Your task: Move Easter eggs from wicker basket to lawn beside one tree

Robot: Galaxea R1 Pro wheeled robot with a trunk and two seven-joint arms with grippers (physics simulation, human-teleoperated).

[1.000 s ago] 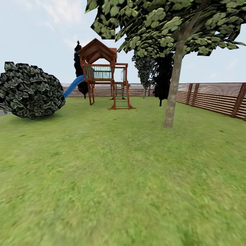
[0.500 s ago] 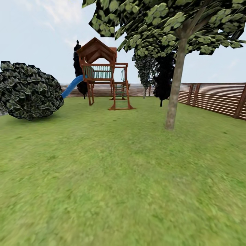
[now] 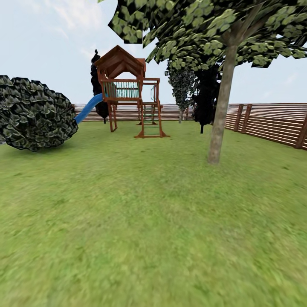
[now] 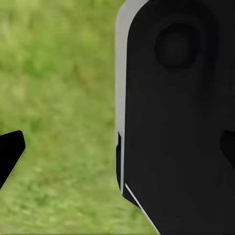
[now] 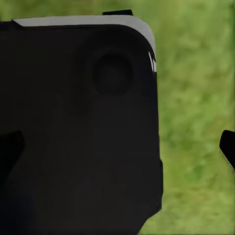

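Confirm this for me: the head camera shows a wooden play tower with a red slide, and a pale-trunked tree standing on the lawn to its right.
One detail is wrong: the slide on the play tower is blue, not red, as the head view shows. The rest holds: the pale-trunked tree stands on the lawn to the tower's right.

This is a home garden, a fenced back yard with children's play equipment. A lawn of mottled green grass runs from the foreground to a brown slatted fence at 2 o'clock. At 12 o'clock stands a wooden play tower with a pitched roof, a ladder and a blue slide. A pale-trunked tree rises at 1 o'clock, a round bush at 10 o'clock, under open sky.
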